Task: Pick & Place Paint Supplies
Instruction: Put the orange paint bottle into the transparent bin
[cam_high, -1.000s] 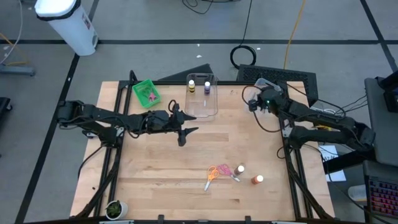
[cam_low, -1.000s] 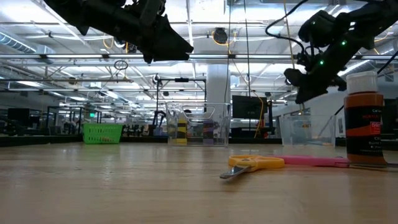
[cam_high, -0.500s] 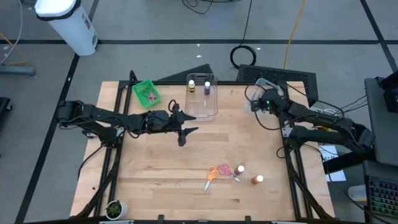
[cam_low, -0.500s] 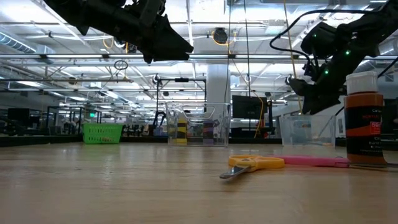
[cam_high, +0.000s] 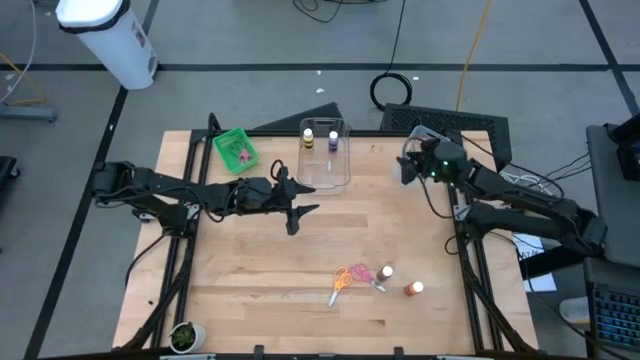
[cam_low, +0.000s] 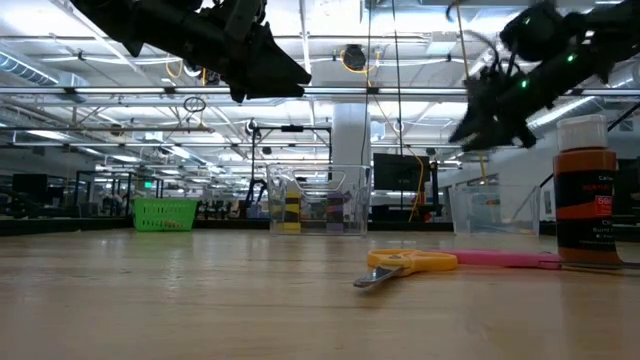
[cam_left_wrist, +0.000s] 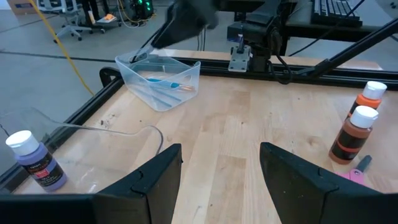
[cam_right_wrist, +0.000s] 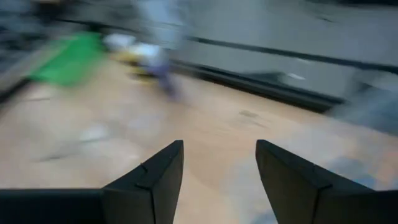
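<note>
Now that the right gripper (cam_high: 406, 170) has lifted from the far tub (cam_left_wrist: 160, 81) with fingers parted and empty, scissors (cam_high: 340, 281) remain; left gripper (cam_high: 296, 211) hovers open.

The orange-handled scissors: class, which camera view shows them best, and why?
The low view: the orange-handled scissors lie close and side-on. The high view shows them small beside pink scissors. Neither wrist view shows them.

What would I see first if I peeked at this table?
Probably the two dark arms: the left gripper hangs open mid-table, and the right gripper is open near the far right corner. Then the bright bits: a green bin at the far left, and orange scissors by two paint bottles at the front.
</note>
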